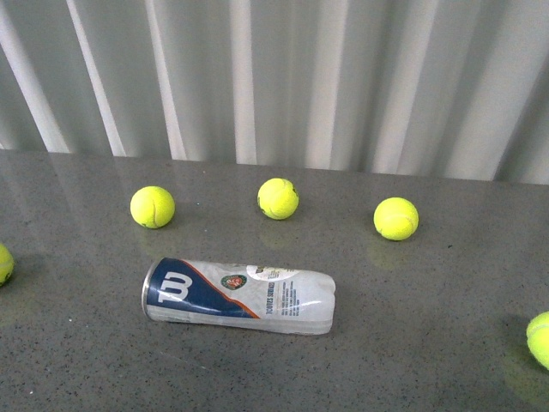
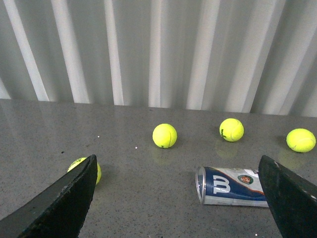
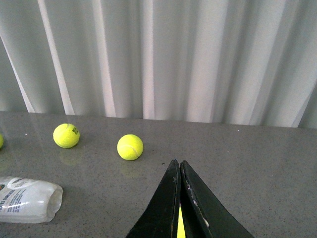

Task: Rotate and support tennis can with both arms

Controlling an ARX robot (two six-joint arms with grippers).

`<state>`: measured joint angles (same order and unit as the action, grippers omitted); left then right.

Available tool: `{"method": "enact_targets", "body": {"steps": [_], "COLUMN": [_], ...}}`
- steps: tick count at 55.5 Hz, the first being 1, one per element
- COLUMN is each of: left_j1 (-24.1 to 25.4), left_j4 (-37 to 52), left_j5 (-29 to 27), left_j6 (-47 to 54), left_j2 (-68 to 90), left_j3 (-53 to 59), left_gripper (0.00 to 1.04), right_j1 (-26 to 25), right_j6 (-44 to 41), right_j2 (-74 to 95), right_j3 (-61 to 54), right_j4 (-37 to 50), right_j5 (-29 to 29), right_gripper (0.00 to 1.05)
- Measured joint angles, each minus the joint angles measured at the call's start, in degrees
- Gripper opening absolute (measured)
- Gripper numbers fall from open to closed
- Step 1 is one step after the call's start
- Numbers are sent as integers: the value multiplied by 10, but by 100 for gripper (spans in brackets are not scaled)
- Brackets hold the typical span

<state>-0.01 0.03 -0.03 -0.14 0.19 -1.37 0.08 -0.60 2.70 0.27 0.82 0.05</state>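
Nearest its own camera, the left gripper [image 2: 178,166] stood wide open. Its two black fingers [image 2: 64,196] were far apart, with nothing held between them. The right gripper [image 3: 176,163] was closed, its fingers meeting at the tips with nothing gripped there. A thin yellow-green sliver showed through the slit lower down, and I could not tell what it was. Neither arm appeared in the front view.

The nearest ball [image 1: 540,339] sat far out on the right side of the counter, cut off by the picture's border. A little farther in lay the tennis can [image 1: 238,296]. It was on its side around the middle of the counter, slightly to the left, with its length roughly parallel to the far edge. Its silver-rimmed end pointed left, and the navy part of the label with the white W sat just beside that rim. The clear end pointed right. The can touched no ball and neither gripper.

Slightly beyond it, far out on the left side, sat the outer left ball [image 1: 3,263], also cut off by the border. Farther back, three more stood in a loose row, well apart from one another and from the can. These were the left row ball [image 1: 153,207], the middle row ball [image 1: 278,198] and the right row ball [image 1: 396,218], with the middle one closest to the far edge. Behind that edge hung a pale pleated curtain [image 1: 274,77].
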Motion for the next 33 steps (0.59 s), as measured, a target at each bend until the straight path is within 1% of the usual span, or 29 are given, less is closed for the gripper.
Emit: {"method": "enact_targets", "body": {"steps": [4, 19, 24, 33], "left_j1": [0, 0, 0, 0], "left_j4": [0, 0, 0, 0], "left_j5": [0, 0, 0, 0], "left_j6": [0, 0, 0, 0], "left_j2": [0, -1, -1, -1], "left_j3": [0, 0, 0, 0], "left_gripper": [98, 98, 98, 98], "right_j1": [0, 0, 0, 0], "right_j6": [0, 0, 0, 0], "right_j2": [-23, -24, -24, -24], "right_j3": [0, 0, 0, 0], "right_j4": [-5, -8, -8, -8], "right_j5": [0, 0, 0, 0], "right_gripper": [3, 4, 16, 45]}}
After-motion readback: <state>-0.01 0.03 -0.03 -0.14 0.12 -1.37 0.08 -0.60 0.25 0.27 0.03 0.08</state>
